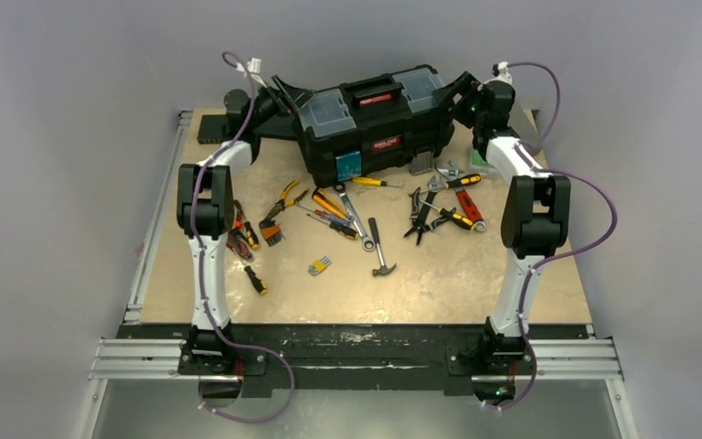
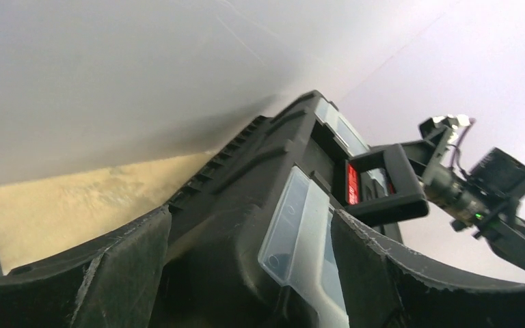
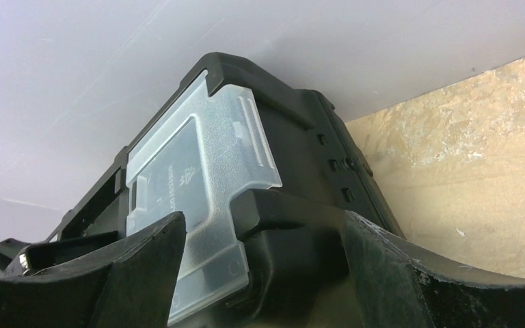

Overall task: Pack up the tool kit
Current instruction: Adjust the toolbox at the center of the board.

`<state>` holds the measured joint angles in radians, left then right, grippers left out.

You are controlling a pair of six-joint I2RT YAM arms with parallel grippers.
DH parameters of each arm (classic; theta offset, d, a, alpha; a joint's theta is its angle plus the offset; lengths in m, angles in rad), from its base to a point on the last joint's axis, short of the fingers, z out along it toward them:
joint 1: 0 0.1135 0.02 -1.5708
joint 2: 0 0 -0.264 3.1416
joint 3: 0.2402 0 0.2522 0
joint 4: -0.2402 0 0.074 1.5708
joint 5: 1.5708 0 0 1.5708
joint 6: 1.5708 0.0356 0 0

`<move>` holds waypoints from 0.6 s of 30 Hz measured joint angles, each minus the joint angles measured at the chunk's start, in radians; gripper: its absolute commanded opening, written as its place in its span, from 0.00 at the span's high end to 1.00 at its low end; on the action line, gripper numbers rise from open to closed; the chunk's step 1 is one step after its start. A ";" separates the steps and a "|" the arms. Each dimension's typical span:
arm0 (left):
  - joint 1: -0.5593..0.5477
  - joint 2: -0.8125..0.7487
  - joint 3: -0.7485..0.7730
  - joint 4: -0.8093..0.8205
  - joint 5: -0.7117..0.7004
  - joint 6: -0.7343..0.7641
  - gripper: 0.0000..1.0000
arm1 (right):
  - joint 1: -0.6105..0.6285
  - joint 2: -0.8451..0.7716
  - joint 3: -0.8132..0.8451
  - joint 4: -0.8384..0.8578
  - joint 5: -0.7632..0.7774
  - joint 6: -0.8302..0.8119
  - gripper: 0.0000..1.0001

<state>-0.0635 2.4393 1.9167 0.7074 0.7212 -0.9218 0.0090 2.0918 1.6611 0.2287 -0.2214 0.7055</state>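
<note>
The black toolbox [image 1: 375,128] stands at the back of the table, lid down, its red-labelled handle [image 1: 372,94] lying flat between two clear-lidded compartments [image 1: 329,108]. My left gripper [image 1: 294,101] is at the toolbox's left end and my right gripper [image 1: 462,93] at its right end. In the left wrist view the jaws of the left gripper [image 2: 246,215] stand wide, astride the box's end [image 2: 246,178] beside a clear lid [image 2: 301,225]. In the right wrist view the right gripper [image 3: 263,219] is wide too, astride the end ledge [image 3: 294,205]. Loose hand tools lie in front.
On the table lie a hammer [image 1: 379,247], yellow pliers [image 1: 283,197], a wrench [image 1: 352,215], hex keys [image 1: 319,266], a screwdriver [image 1: 254,279] and a cluster of tools at the right [image 1: 443,206]. A flat black box [image 1: 212,128] sits at the back left.
</note>
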 measured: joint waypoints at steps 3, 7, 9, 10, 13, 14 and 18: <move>0.003 -0.095 -0.183 0.109 0.003 -0.046 0.21 | -0.004 0.000 0.000 0.001 -0.023 -0.013 0.21; 0.002 -0.215 -0.369 0.143 0.021 -0.062 0.22 | -0.006 0.000 -0.001 0.002 -0.040 -0.027 0.21; 0.000 -0.280 -0.459 0.144 0.026 -0.061 0.22 | -0.006 0.000 -0.003 0.003 -0.045 -0.033 0.21; -0.001 -0.307 -0.495 0.144 0.027 -0.058 0.22 | -0.005 0.000 -0.008 0.010 -0.050 -0.035 0.21; -0.006 -0.409 -0.630 0.143 0.038 -0.050 0.22 | 0.001 -0.003 -0.026 0.037 -0.055 -0.037 0.21; -0.010 -0.443 -0.671 0.145 0.042 -0.045 0.22 | 0.006 -0.007 -0.037 0.048 -0.053 -0.039 0.21; -0.026 -0.586 -0.822 0.130 0.052 -0.009 0.22 | 0.031 -0.028 -0.072 0.068 -0.049 -0.039 0.21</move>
<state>-0.0895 1.8530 1.0946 0.8379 0.7734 -0.9306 0.0395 2.0640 1.5890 0.2962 -0.2707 0.6662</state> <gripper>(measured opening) 0.784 0.796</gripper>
